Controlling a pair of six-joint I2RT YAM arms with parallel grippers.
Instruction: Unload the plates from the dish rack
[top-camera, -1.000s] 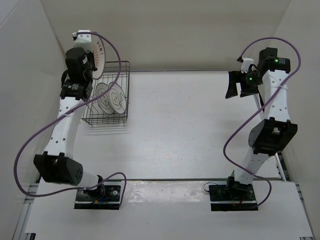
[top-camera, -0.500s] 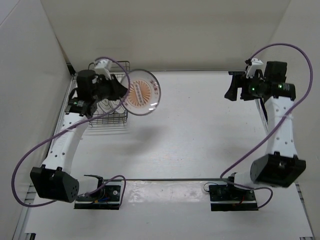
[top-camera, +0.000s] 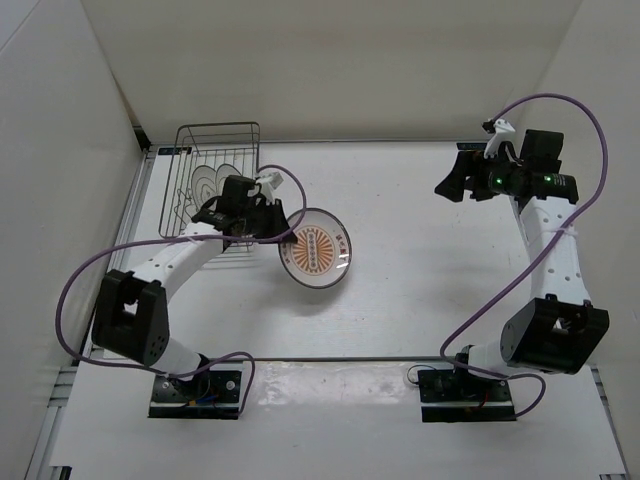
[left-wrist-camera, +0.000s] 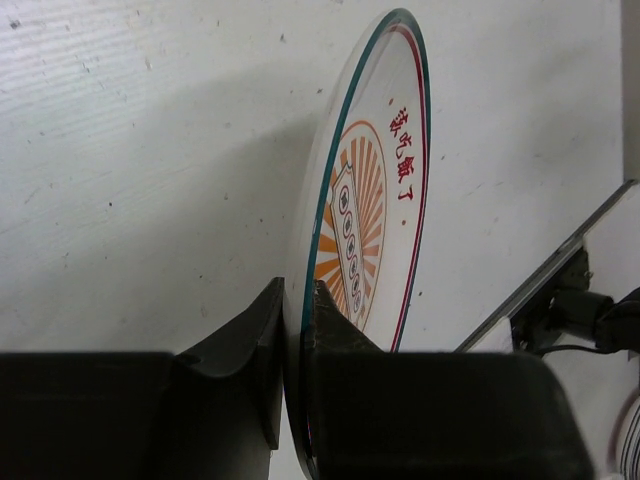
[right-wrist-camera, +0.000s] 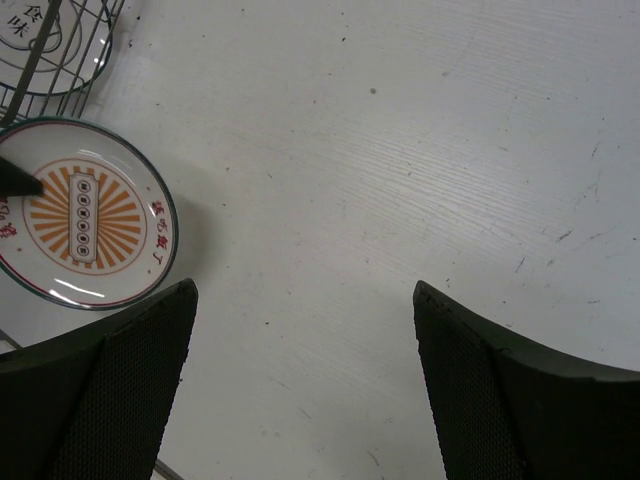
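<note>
The orange sunburst plate (top-camera: 316, 250) hangs low over the table just right of the dish rack (top-camera: 218, 127). My left gripper (top-camera: 283, 233) is shut on its rim. In the left wrist view the plate (left-wrist-camera: 375, 200) stands edge-on between the jaws of the left gripper (left-wrist-camera: 297, 300). Two white plates (top-camera: 212, 185) stand upright in the rack. My right gripper (top-camera: 450, 180) hovers at the far right, open and holding nothing. Seen from the right wrist, the open right gripper (right-wrist-camera: 305, 300) looks down on the sunburst plate (right-wrist-camera: 85, 215), the rack's corner (right-wrist-camera: 100, 40) and a white plate (right-wrist-camera: 40, 40).
White walls close in the table at the left, back and right. The rack sits against the back left corner. A metal strip (top-camera: 340, 358) runs across the near edge by the arm bases.
The left arm has carried the sunburst plate from high above the rack down and to the right, to just above the table. The right gripper has shifted slightly left.
</note>
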